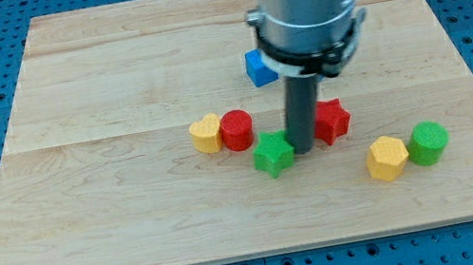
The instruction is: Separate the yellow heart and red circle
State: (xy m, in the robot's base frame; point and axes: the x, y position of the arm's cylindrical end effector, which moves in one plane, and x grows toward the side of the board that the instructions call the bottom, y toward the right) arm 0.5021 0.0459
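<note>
A: Quick pass. Where are the targets?

B: Yellow heart (206,133) and red circle (237,129) sit touching, side by side, off toward the view's left of my tip (303,148), the circle being the nearer of the two. My tip is down on the desk (94,89), wedged between the green star (273,154) just to its left and the red star (332,120) just to its right. It isn't touching either target.

A: End effector state?

B: It's a plain rod: no jaws, so nothing to open or close, and it grips nothing. It only pushes.

A: Handling?

B: My read is small, rigid, light blocks that slide easily on smooth wood. Not fragile. No taking hold; contact is a side push. The circle's round wall will likely roll off a glancing touch, so I'd press square through its middle. The heart's lobes give a flatter face. Best entry looks like the seam where they meet, or the circle's far side, but the green star is in my way.

A: Other stuff?

B: Blue block (257,67) beyond the rod, partly hidden, shape unclear. Yellow hexagon (386,158) and green circle (428,142) touching, well to the right and nearer the view's bottom.

A: Any labels or text?

B: None readable anywhere.
</note>
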